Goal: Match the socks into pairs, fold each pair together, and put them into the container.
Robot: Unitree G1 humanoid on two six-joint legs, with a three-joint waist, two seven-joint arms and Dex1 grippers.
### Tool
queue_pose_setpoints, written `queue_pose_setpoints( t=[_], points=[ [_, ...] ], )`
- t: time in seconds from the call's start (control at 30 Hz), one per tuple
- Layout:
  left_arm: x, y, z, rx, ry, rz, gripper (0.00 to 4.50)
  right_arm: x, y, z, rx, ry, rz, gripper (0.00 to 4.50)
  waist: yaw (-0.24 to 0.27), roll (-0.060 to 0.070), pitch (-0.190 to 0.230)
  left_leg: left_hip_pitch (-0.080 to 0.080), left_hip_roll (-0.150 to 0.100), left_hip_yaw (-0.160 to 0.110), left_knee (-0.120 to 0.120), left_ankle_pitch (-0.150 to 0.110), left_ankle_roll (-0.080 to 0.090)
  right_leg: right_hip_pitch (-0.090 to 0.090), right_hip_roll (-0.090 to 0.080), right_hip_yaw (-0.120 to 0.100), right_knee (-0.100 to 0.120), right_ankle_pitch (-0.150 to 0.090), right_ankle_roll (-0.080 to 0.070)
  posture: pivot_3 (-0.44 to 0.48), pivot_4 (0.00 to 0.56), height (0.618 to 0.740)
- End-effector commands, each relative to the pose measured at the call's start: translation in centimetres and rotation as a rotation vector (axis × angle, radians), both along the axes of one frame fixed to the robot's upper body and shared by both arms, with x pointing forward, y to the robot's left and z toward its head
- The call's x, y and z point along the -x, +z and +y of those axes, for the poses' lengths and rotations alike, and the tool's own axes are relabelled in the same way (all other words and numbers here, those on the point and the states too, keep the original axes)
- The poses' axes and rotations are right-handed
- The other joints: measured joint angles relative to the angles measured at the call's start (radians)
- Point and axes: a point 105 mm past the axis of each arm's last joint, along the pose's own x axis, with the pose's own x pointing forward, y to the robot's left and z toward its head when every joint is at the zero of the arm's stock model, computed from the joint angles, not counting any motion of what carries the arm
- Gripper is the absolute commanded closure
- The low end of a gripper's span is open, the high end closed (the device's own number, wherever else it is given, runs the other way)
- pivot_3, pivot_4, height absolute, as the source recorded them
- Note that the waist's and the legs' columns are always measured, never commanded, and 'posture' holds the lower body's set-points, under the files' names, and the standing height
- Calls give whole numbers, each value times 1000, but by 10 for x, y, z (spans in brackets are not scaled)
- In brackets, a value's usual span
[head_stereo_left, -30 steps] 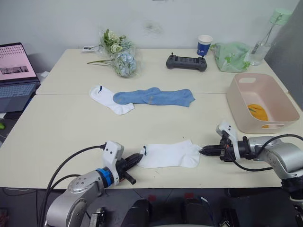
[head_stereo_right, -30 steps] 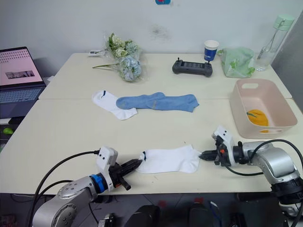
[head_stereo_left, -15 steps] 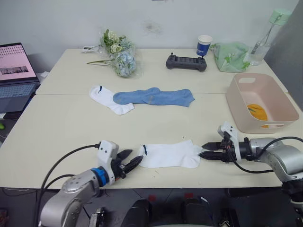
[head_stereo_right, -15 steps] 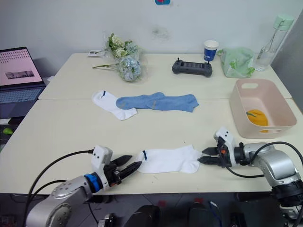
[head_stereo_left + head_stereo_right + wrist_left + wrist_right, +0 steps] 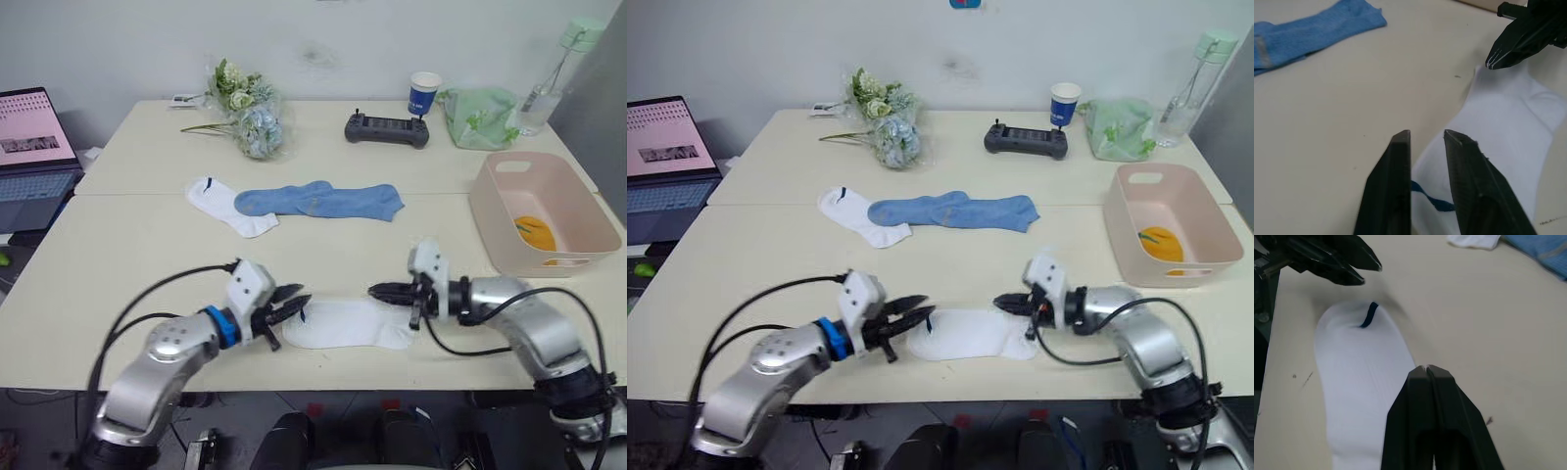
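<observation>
Both claws are placed at the near white ankle sock with a dark toe mark (image 5: 349, 323), which lies flat close to the front edge of the pale beige table (image 5: 118, 264). At its toe end, the left gripper (image 5: 294, 302) is seen with its black fingers slightly parted and nothing between them; at its cuff end, the right gripper (image 5: 377, 290) is seen with its fingers pressed together, and no cloth appears to be held. The second white sock (image 5: 227, 204) is found further back, just beside the two light blue socks (image 5: 323, 200), which lie overlapping each other. Something mustard-orange (image 5: 534, 232) is seen inside the pale pink rectangular plastic tub (image 5: 509, 220) at the right side, so the orange pair is judged to be already put away. The white pair and the blue pair are judged still to be matched, folded and placed in the tub.
</observation>
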Motion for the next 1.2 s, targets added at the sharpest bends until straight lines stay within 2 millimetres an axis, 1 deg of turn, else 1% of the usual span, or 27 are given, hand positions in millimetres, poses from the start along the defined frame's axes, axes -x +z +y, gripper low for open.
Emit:
queue_pose_setpoints(
  t=[0.03,0.07,0.17,0.23,0.4,0.47,0.6,0.67,0.73,0.8,0.93,1.07,1.17,1.2],
  points=[
    [0,-10,-1,-36,13,-47,4450,2,-11,-3,37,-14,-47,4500,0,0,0,0,0,0,0,0,0,0,0,0,0,0,0,0,150,740],
    [1,-17,0,-56,16,-38,4450,3,-16,-5,46,-20,-42,4500,0,0,0,0,0,0,0,0,0,0,0,0,0,0,0,0,150,740],
    [4,-37,11,-100,35,-3,4450,4,-21,-15,55,-52,-35,4500,-1,0,0,0,0,0,0,0,0,0,0,1,0,0,0,0,150,740],
    [3,-40,16,-103,50,3,4450,5,-24,-23,89,-52,-42,4500,0,0,0,1,0,0,0,0,0,1,0,0,0,0,0,0,150,740],
    [5,-35,23,-81,60,-1,4450,3,-22,-43,119,-90,-45,4500,0,0,0,2,0,0,0,0,0,2,0,0,0,0,0,0,150,740],
    [7,-31,24,-61,48,-7,4450,2,-15,-47,109,-94,-54,4500,-1,0,0,2,0,0,0,0,0,2,0,0,0,0,0,0,150,740],
    [14,-13,18,3,-4,-36,4450,10,6,-38,37,-38,-64,4500,-1,0,0,2,0,0,0,0,0,2,1,0,0,0,0,0,150,740],
    [17,-7,15,15,-33,-43,4450,17,11,-31,7,-5,-48,4500,0,0,0,2,0,-1,0,0,0,2,1,0,0,0,0,0,150,740],
    [24,-9,10,-2,-79,-27,4450,24,7,-26,11,28,-21,4500,0,0,0,2,0,-1,0,0,0,2,1,0,0,0,0,0,150,740],
    [31,-20,8,-63,-125,5,4450,31,-7,-27,69,53,-2,4500,0,0,0,2,0,-1,0,0,0,2,0,0,0,0,0,0,150,740],
    [31,-32,13,-111,-89,35,4450,34,-23,-38,141,36,15,4500,1,0,0,2,0,0,0,0,1,2,1,0,0,0,0,0,150,740],
    [33,-35,21,-123,-68,55,4450,37,-27,-51,187,24,12,4500,1,0,0,3,0,-1,0,-2,3,3,1,-1,0,0,0,0,150,740],
    [31,-32,25,-115,-53,52,4450,35,-26,-59,198,9,8,4500,2,0,0,3,0,-1,0,-2,3,4,1,-1,-1,0,0,0,150,740],
    [31,-26,23,-81,-47,50,4450,35,-24,-59,189,2,5,4500,2,0,0,4,0,-1,0,-2,3,4,1,-1,-1,0,0,0,150,740]
  ],
)
